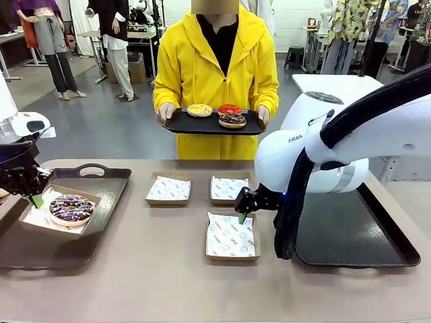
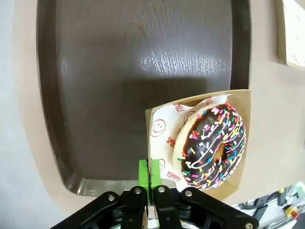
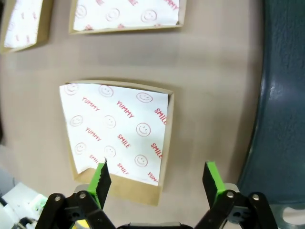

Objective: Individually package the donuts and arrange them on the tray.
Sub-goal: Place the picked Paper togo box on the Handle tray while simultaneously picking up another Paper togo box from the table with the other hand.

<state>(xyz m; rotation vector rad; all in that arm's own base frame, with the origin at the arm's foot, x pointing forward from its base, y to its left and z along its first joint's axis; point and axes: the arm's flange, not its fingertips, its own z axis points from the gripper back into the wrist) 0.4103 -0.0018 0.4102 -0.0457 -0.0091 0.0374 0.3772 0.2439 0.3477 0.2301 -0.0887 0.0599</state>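
Clearly, L gripper [image 2: 149, 167] pinching box [image 2: 242, 101] rim

The white left arm [image 1: 15, 124] comes in at the left edge of the frame, its black wrist held low; the left gripper [image 1: 35, 199] points downward, its green pads [image 2: 143, 172] pressed together on the rim of a brown paper-lined cardboard box [image 2: 242, 102]; the white right arm [image 1: 337, 145] reaches from the right edge toward the centre, elbow high; the right gripper [image 3: 156, 175] hangs close over the worktop [image 1: 168, 269], jaws spread wide, holding nothing.
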